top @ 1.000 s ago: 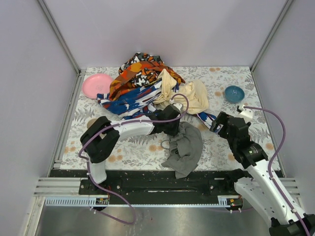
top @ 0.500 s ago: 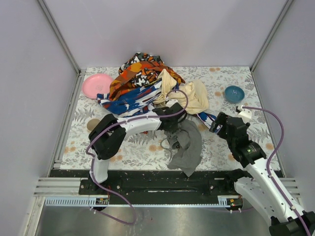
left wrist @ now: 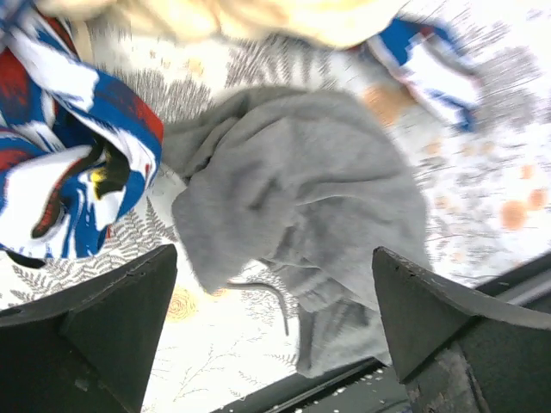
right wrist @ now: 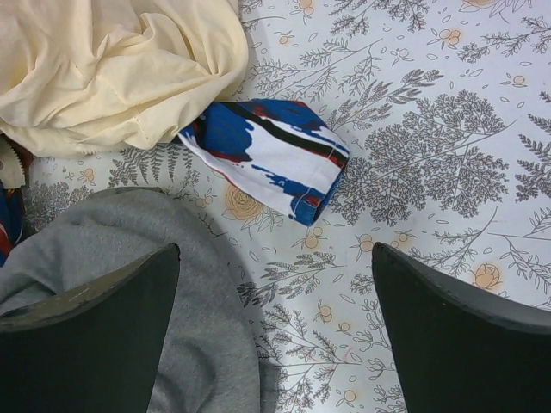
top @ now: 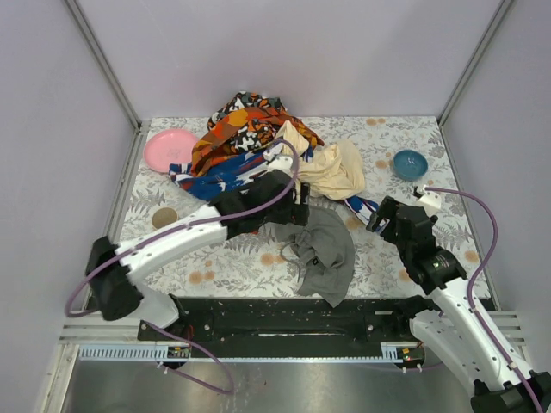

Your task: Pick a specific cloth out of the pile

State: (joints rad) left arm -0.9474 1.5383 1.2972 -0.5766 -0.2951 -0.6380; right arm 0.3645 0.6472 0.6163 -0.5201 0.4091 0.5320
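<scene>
The cloth (top: 325, 254), plain grey and crumpled, lies on the floral table in front of the pile (top: 250, 142), and its near end reaches the black front rail. My left gripper (top: 301, 205) hovers over the cloth's far edge. In the left wrist view, that gripper (left wrist: 274, 258) is open, with the cloth (left wrist: 301, 189) below the jaws and nothing held. My right gripper (top: 379, 215) stands open just right of the cloth. The right wrist view shows this gripper (right wrist: 275, 249) over bare table, with the cloth (right wrist: 103, 232) at its left finger.
A pink plate (top: 168, 148) sits left of the pile and a blue bowl (top: 410, 163) at the back right. A small brown disc (top: 164, 218) lies at the left. Cream cloth (right wrist: 112, 69) and a blue-white-red corner (right wrist: 267, 155) lie beyond the right gripper.
My left gripper has opened and let go of the grey cloth, which now rests on the table. The left arm's elbow has swung out to the left. The right arm has stayed put.
</scene>
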